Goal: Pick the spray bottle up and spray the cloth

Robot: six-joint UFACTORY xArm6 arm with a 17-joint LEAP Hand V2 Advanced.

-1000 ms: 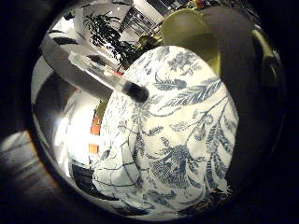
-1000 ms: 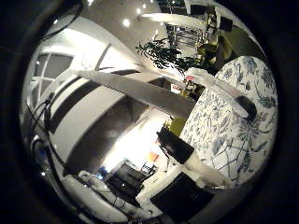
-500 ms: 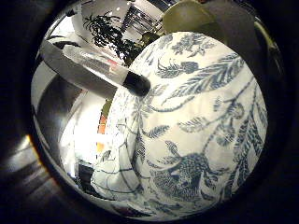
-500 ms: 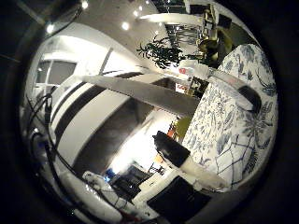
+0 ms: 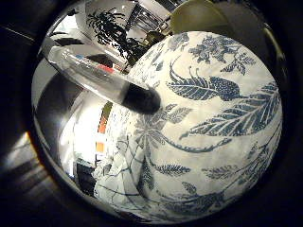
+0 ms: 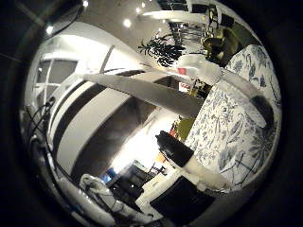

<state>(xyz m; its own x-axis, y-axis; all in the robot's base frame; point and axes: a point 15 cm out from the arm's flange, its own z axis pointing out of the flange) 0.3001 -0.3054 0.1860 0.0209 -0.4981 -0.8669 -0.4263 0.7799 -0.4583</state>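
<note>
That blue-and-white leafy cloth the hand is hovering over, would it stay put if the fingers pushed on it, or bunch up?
The floral cloth would probably stay put: it lies smooth right to its edge, so it looks taut. It seems thin and light, but likely held in place under a push. A flat press would probably not drag it.

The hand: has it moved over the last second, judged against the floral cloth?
Yes. The hand has come closer to the floral cloth: the leaf pattern fills more of the little-finger-side view than before, while the spray bottle stands on it.
</note>
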